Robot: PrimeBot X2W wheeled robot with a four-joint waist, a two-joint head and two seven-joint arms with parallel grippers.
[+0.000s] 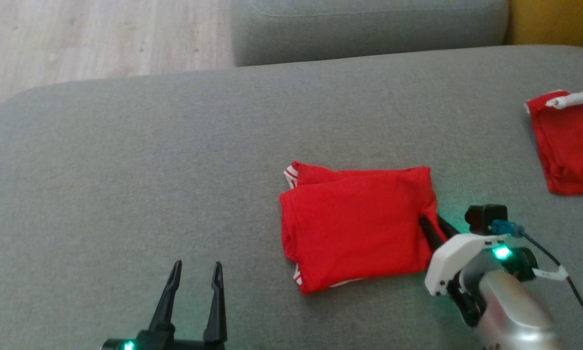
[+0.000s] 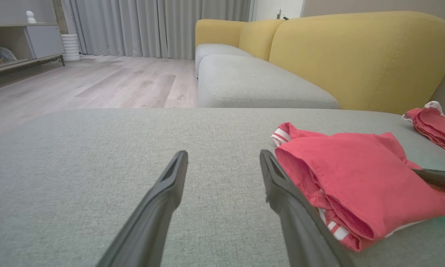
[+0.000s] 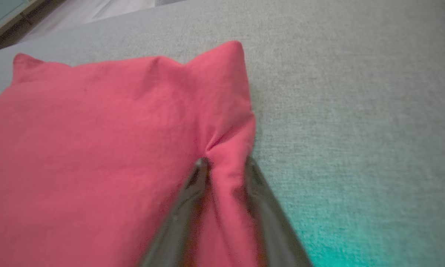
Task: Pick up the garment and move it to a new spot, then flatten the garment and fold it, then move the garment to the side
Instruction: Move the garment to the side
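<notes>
The garment [image 1: 354, 228] is a red cloth with white-striped trim, folded into a rough rectangle on the grey cushion [image 1: 175, 146]. My right gripper [image 1: 431, 219] reaches in from the lower right and pinches the garment's right edge. In the right wrist view the red fabric [image 3: 96, 148] bunches into a ridge between the two dark fingers of the right gripper [image 3: 225, 161]. My left gripper [image 1: 197, 265] stands open over bare cushion, left of the garment. In the left wrist view the left gripper [image 2: 222, 154] has nothing between its fingers, and the garment [image 2: 356, 178] lies just right of them.
A second red cloth [image 1: 568, 146] with a white collar lies at the cushion's far right edge. Beyond the cushion stands a grey sofa seat [image 1: 369, 29] with a yellow backrest [image 2: 356, 55]. Wooden floor [image 1: 77, 39] lies past the far left edge.
</notes>
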